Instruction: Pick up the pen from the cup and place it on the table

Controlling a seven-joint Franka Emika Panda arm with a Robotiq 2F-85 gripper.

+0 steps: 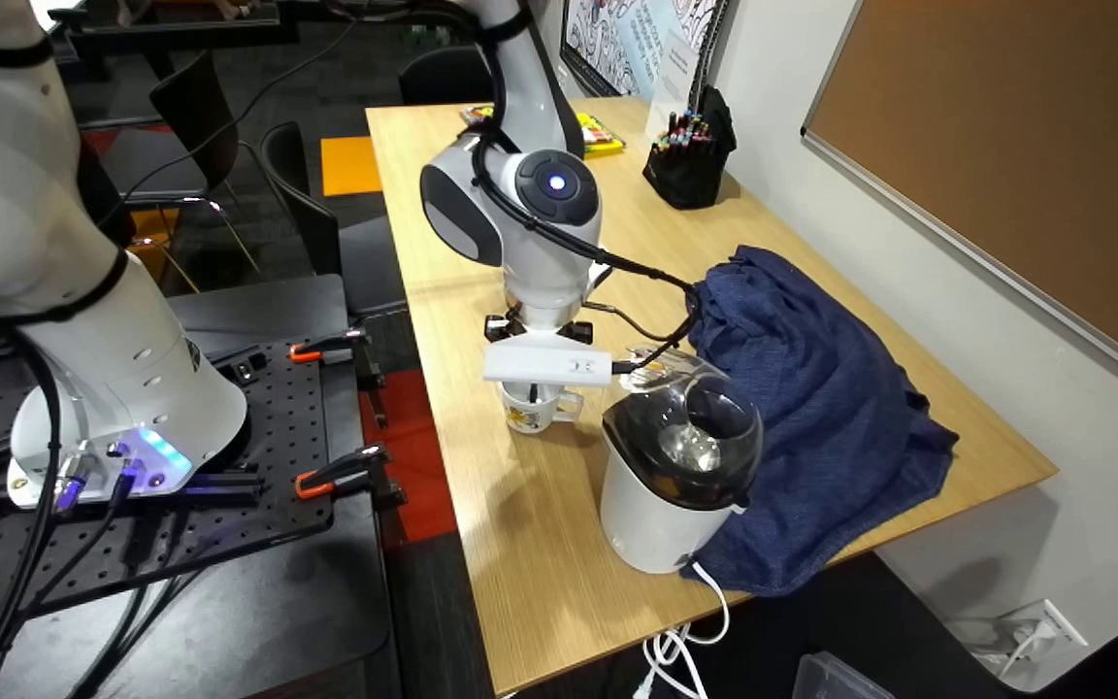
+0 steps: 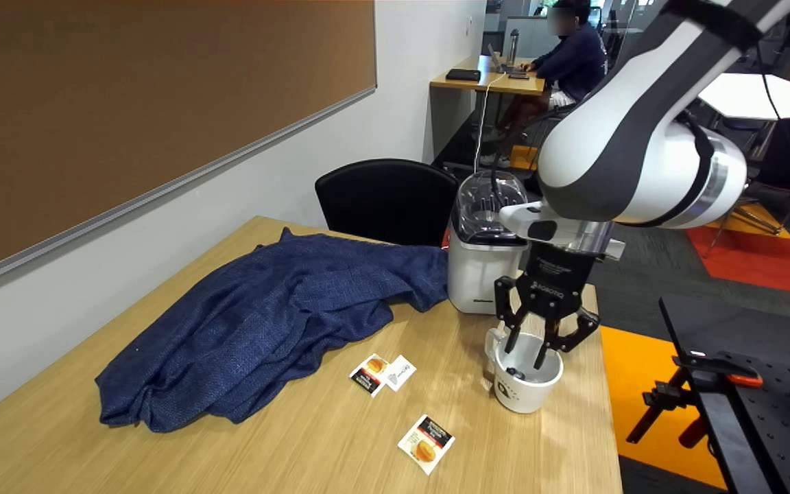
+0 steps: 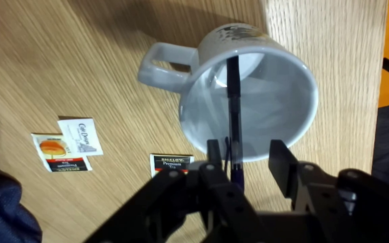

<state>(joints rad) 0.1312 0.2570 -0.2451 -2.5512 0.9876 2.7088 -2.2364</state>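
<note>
The white cup (image 3: 272,118) stands upright on the pale wood table (image 2: 326,453); it shows in both exterior views (image 1: 527,416) (image 2: 524,396). The dark pen (image 3: 235,111) has a clear middle part and leans in the cup, one end inside it and the other rising past the rim. My gripper (image 3: 247,152) is open, its fingertips over the cup mouth. In the wrist view the pen lies between the fingers, closer to the left one, with a gap to the right one. In an exterior view the fingertips (image 2: 525,353) reach into the cup opening.
A white popcorn machine (image 2: 484,278) with a clear top stands close to the cup. A dark blue cloth (image 2: 265,329) lies beside it. Tea packets (image 2: 427,442) (image 2: 369,374) and a small white packet (image 2: 400,372) lie nearby. A black desk holder (image 1: 690,170) stands at the far end.
</note>
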